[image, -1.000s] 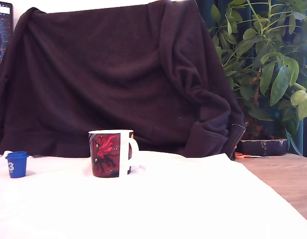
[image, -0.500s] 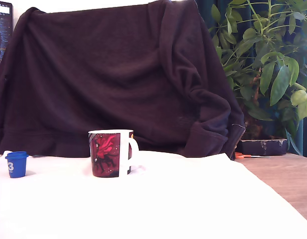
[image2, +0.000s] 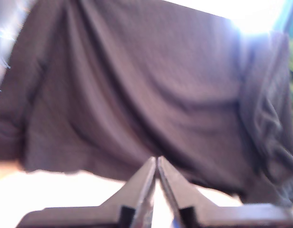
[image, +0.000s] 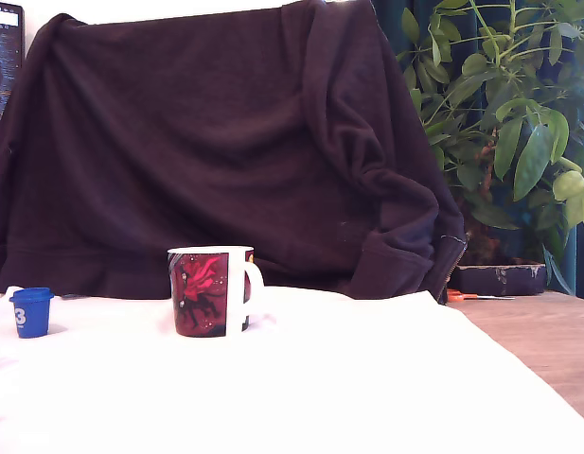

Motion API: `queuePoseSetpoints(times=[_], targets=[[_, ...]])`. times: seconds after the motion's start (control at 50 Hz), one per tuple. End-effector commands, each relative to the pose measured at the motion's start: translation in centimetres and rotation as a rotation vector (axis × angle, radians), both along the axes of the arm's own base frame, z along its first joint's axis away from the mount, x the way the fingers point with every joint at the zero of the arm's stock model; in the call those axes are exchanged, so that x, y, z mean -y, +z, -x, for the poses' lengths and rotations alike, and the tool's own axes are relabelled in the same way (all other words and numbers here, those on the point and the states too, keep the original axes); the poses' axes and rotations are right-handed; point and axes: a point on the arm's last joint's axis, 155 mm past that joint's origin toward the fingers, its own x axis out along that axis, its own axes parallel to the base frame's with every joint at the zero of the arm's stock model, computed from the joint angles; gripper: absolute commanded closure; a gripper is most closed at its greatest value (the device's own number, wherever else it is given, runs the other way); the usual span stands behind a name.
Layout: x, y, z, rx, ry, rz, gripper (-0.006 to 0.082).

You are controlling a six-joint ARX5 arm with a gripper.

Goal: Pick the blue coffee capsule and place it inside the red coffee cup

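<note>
The whole wrist view is soft and blurred. The gripper shows only from the fingers forward; its body is cut off by the bottom edge. The dark cloth runs past the top and side edges there.

In the exterior view no arm appears at all. The inside of the red coffee cup is hidden behind its wall. The white mark on the blue coffee capsule reads "3". A monitor is clipped by the upper left edge, and the plant by the upper right. Whatever the cloth drapes over stays hidden.
</note>
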Motion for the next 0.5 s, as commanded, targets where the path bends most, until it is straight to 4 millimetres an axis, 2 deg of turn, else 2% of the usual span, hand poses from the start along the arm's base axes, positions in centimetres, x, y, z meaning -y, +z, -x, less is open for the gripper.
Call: queuePoseSetpoints(times=[0.0, 0.1, 0.16, 0.32, 0.4, 0.48], targets=[[0.4, -0.3, -0.4, -0.016, -0.013, 0.006, 0.0534], [1.0, -0.9, -1.1, -0.026, -0.029, -0.035, 0.0200], [1.3, -1.7, -1.5, -0.054, -0.034, -0.053, 0.0097], [0.8, -5.4, -2.8, -0.171, 0.006, -0.124, 0.0091], [0.3, -6.2, -3.3, -0.186, 0.036, -0.159, 0.0091], [0.1, -6.0, -3.9, -0.164, 0.053, -0.192, 0.0091]])
